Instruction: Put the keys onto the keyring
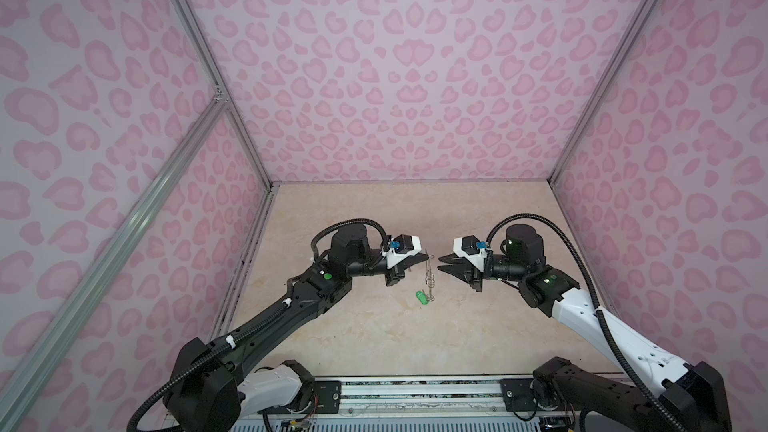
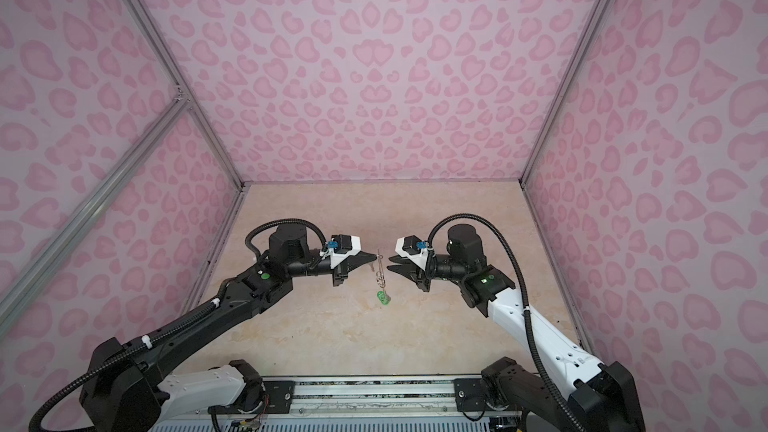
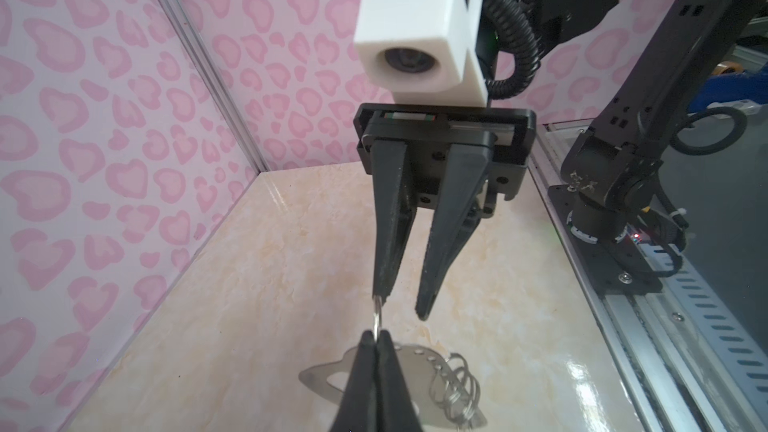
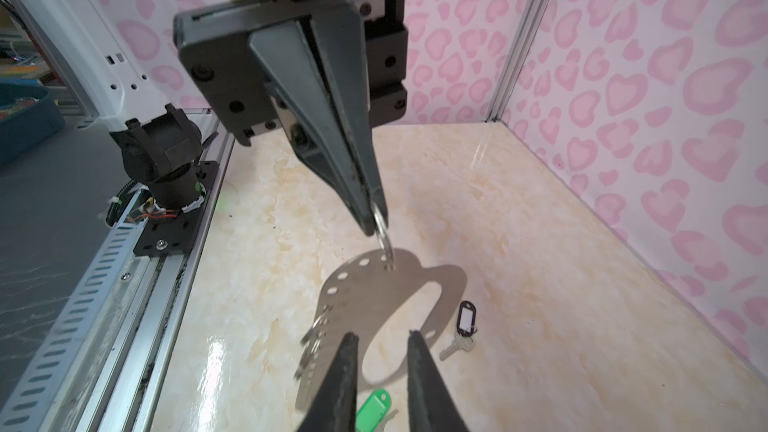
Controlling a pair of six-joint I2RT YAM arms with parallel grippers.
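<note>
The keyring point(image 4: 365, 284), a flat grey plate with an oval slot and split rings along its edge, hangs above the table. It hangs from one split ring point(image 3: 377, 317), and my left gripper point(image 3: 377, 333) is shut on that ring. Both top views show the plate edge-on point(image 1: 430, 278) between the two grippers. My right gripper point(image 4: 383, 333) faces the plate, open and holding nothing. In the left wrist view, one of its fingertips point(image 3: 380, 295) is right at the top of the held ring. The black-tagged key point(image 4: 465, 320) lies on the table beyond the plate. The green-tagged key point(image 4: 374, 407) lies under the plate's low edge.
Pink patterned walls point(image 1: 395, 76) close in the marbled tabletop point(image 1: 415, 338) on three sides. An aluminium rail point(image 1: 415, 388) with both arm bases runs along the front edge. The green tag point(image 2: 382, 297) also shows in the top views.
</note>
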